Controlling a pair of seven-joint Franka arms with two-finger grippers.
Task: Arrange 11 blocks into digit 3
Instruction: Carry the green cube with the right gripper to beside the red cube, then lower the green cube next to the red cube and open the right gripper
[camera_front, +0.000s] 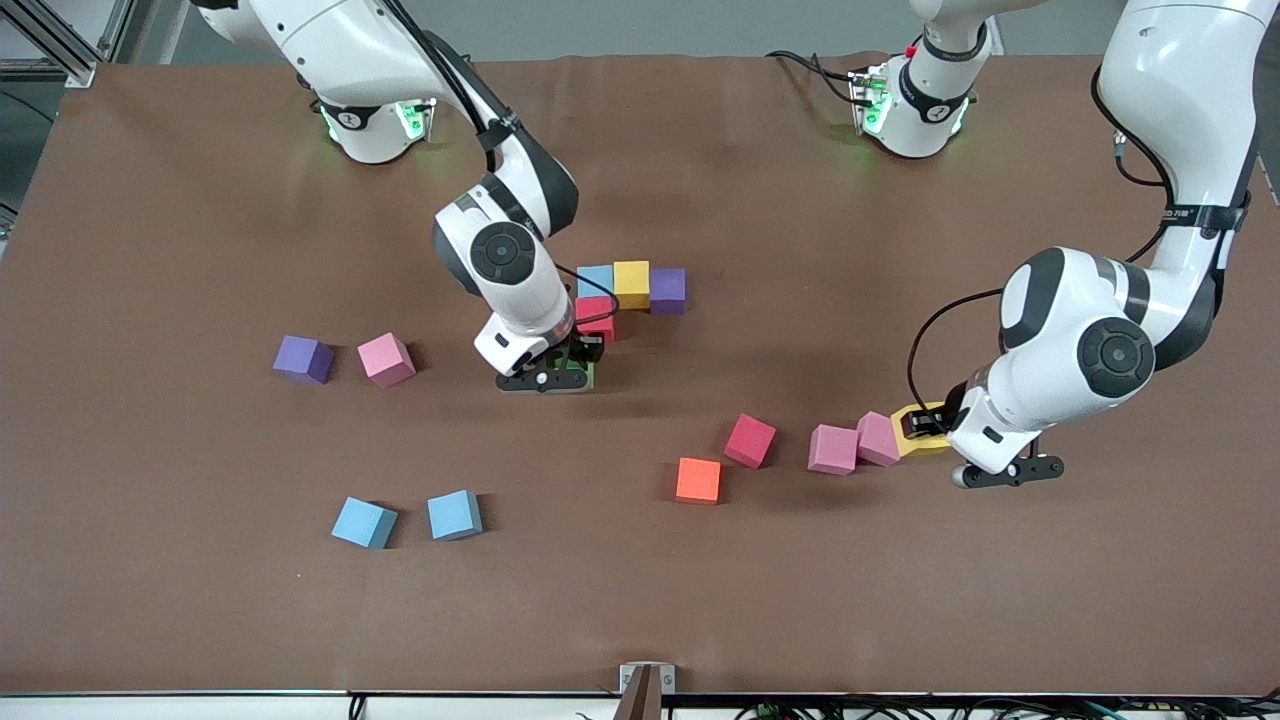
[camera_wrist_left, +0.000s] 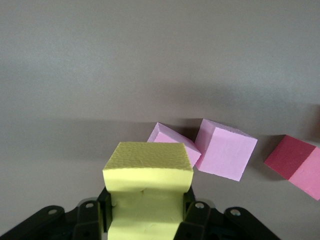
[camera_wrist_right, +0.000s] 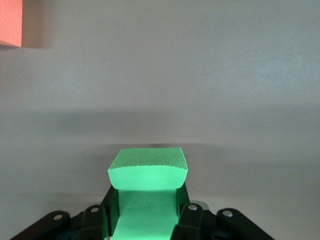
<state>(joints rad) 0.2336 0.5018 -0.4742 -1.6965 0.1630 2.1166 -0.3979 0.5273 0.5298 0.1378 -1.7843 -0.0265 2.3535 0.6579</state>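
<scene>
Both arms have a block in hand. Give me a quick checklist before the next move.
1. Right gripper shut on green block: ok.
2. Left gripper shut on yellow block: ok.
3. Green block beside the red block of the started figure: cannot tell how close, it is still in the gripper.
4. Green block seated flat and touching red: cannot tell, the arm hides it.
5. Yellow block apart from the pink blocks: ok, it is held above them.

Brown table mat (camera_front: 200, 600) covers the work surface. Small metal bracket (camera_front: 647, 680) at the mat's edge nearest the front camera, possibly a clamp. Black cables (camera_front: 800, 712) run along that edge.
</scene>
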